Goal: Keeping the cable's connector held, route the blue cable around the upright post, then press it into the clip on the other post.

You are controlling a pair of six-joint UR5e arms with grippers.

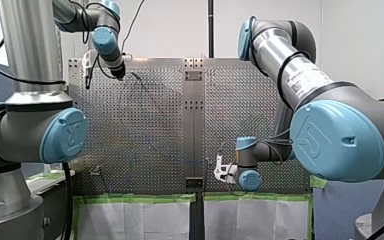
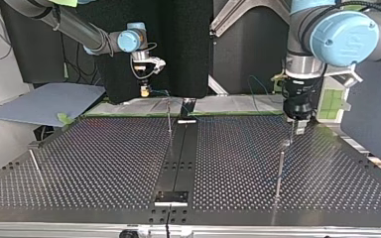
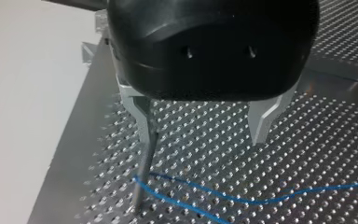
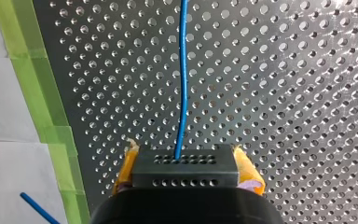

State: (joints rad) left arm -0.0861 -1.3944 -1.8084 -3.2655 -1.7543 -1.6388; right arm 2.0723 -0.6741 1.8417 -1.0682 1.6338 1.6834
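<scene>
Right wrist view: blue cable [image 4: 182, 70] running straight out over the perforated bench [image 4: 284, 93] from the black connector [image 4: 185, 175]. Connector clamped between the yellow pads [image 4: 248, 170] of my right gripper [image 4: 185, 163], near the green tape [image 4: 51, 116] along the bench edge. Left wrist view: same cable bent around the lower part of a thin upright post [image 3: 142, 182], then trailing across the bench. Just above, my left gripper [image 3: 205, 133], metal fingers [image 3: 263, 121] spread apart, one finger right at the post's top; touching or not, cannot tell.
</scene>
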